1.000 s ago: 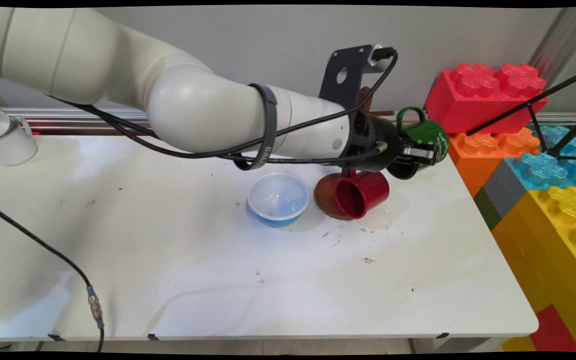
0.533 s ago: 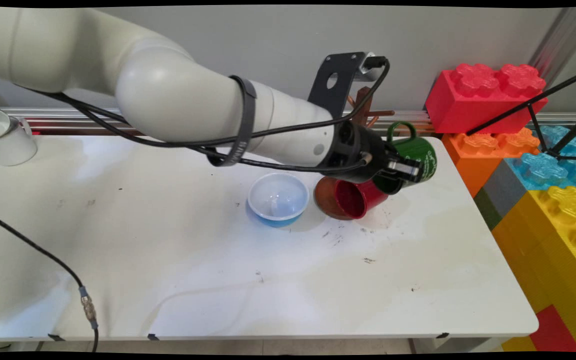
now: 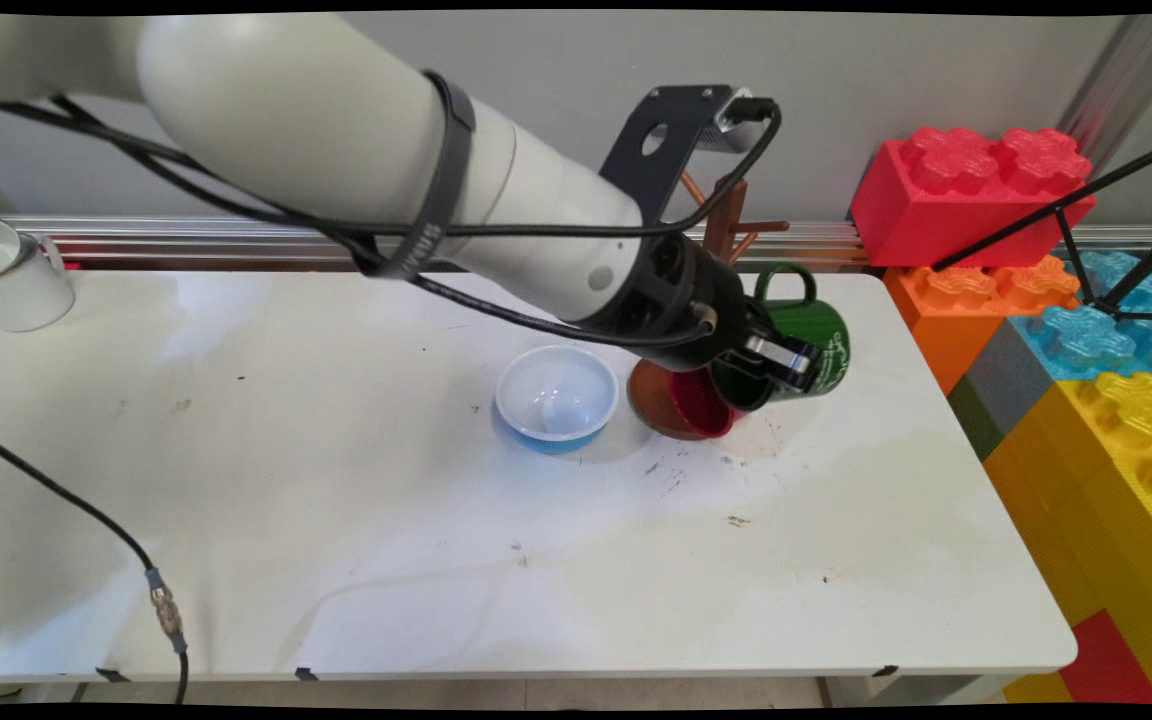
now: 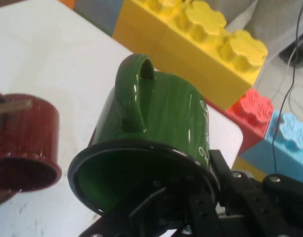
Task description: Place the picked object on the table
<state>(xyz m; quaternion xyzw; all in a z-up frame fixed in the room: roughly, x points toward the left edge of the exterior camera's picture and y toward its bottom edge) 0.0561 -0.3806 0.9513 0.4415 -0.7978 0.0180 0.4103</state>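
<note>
My gripper is shut on the rim of a green mug, which hangs tilted in the air with its handle up and its mouth toward the arm. In the hand view the green mug fills the middle, with one finger inside its mouth and the other outside the wall. Just below and left of it a red mug lies on its side on the round brown base of a wooden mug tree. The red mug shows at the left of the hand view. A blue bowl with a white inside stands left of the base.
The wooden mug tree stands behind the arm, right of the blue bowl. A white mug stands at the far left. Big toy bricks, red, orange and yellow, are stacked off the right edge.
The gripper has carried the green mug to the left, from beside the red brick to just above the red mug. Nothing else has moved.
</note>
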